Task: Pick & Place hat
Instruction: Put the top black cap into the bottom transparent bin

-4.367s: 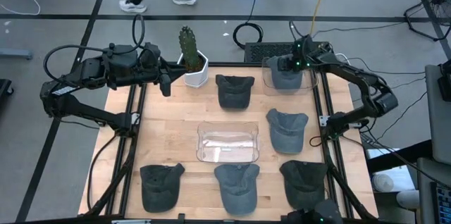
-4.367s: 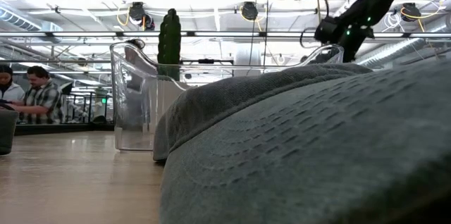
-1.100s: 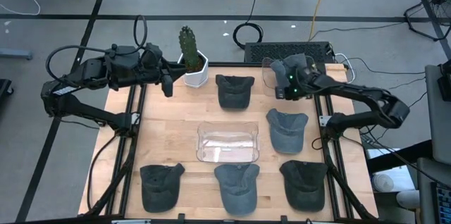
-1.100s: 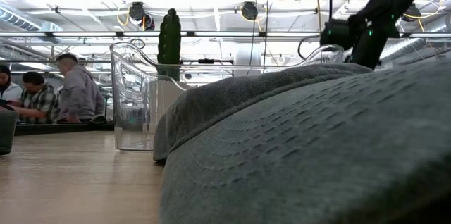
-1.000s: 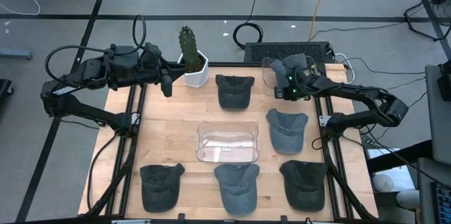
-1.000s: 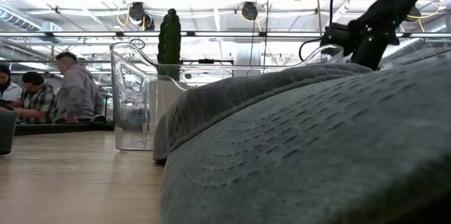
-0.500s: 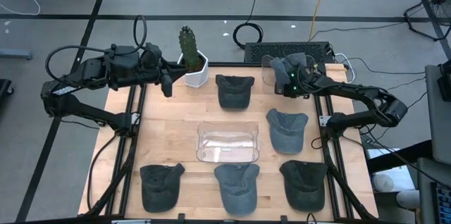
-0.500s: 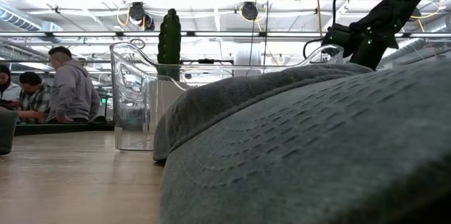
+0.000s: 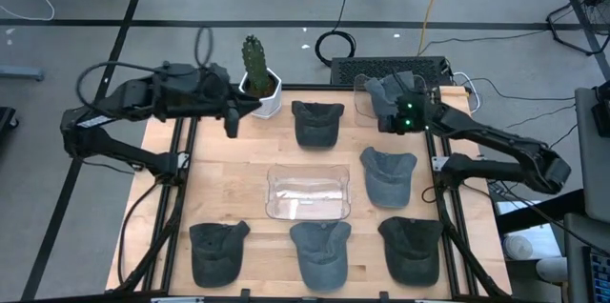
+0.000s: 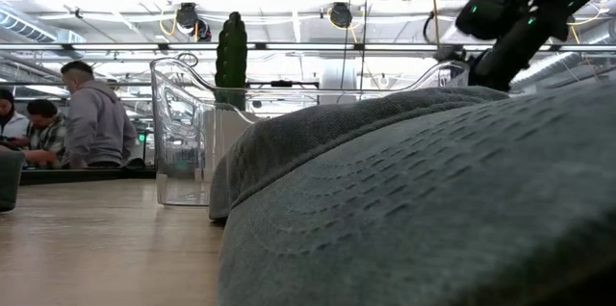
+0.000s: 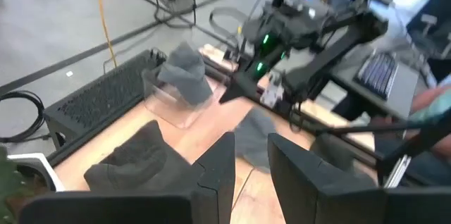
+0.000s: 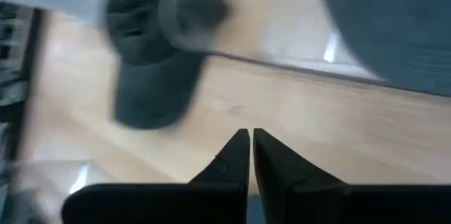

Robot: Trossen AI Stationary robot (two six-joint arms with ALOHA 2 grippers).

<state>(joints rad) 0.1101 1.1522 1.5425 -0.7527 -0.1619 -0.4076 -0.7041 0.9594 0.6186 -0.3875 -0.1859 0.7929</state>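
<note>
A grey cap [image 9: 391, 88] is seen in the far clear bin [image 9: 365, 108]; the middle clear bin [image 9: 307, 194] is empty. The right gripper [image 12: 250, 146], closed and empty, is still low at the far bin.

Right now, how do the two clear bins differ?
1. The back-right clear bin holds a grey hat; the centre clear bin holds none.
2. The right gripper sits at the back-right bin; no gripper is near the centre bin.
3. The back-right bin stands at the table's far corner; the centre bin is ringed by loose hats.
Both are transparent and open-topped.
</note>
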